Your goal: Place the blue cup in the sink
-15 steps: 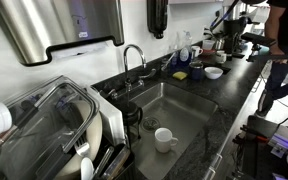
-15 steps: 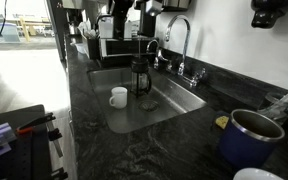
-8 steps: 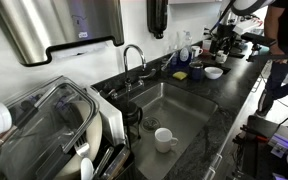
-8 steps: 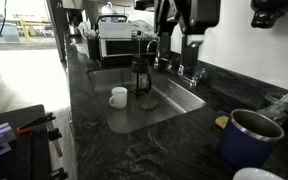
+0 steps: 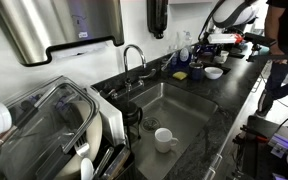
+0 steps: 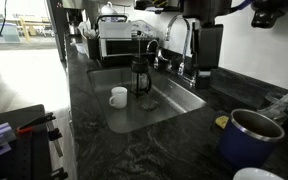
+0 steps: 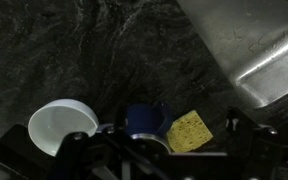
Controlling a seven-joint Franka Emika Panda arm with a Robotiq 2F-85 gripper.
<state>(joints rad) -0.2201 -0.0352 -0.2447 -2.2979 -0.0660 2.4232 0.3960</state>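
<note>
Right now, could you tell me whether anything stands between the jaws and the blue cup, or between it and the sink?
Nothing visible lies between the jaws and the blue cup. A flat yellow sponge lies beside the cup, on the side toward the sink.

Bowl [image 7: 62, 128] and sponge [image 7: 189, 131] crowding the cup [image 7: 144, 120] on both sides, mug [image 6: 119, 96] and jug [image 6: 141, 73] standing in the sink [image 6: 174, 101], remaining floor lying open.

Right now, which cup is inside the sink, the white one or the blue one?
The white mug, the one with a handle, sits in the sink. The blue cup stands on the black counter, between the sponge and white bowl.
</note>
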